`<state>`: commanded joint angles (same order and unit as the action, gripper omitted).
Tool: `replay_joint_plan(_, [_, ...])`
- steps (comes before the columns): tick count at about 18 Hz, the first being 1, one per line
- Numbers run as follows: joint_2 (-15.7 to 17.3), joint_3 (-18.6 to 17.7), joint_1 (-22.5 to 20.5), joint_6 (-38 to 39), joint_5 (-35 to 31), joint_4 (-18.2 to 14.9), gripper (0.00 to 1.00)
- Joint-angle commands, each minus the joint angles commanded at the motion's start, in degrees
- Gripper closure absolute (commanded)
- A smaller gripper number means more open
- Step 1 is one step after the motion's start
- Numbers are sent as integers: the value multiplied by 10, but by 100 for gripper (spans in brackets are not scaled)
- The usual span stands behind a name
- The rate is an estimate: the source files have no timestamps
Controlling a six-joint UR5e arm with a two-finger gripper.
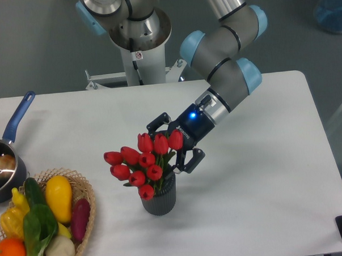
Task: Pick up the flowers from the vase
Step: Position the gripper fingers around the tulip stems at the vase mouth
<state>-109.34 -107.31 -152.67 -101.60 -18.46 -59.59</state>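
Standing in the vase [159,198] near the table's middle, the flowers [144,162] are leaning left; you are bringing the gripper [173,144], fingers spread and empty, in from their right, so aim lower, at the stems, before squeezing.

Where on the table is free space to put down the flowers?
The widest bare patch of the table lies right of the vase and gripper. Another lies between the saucepan and the flowers. The front left is crowded by the basket of vegetables.
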Motion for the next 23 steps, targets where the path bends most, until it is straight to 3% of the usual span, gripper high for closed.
replay_joint_plan(23, [-18, 8, -7, 1, 15, 1, 0])
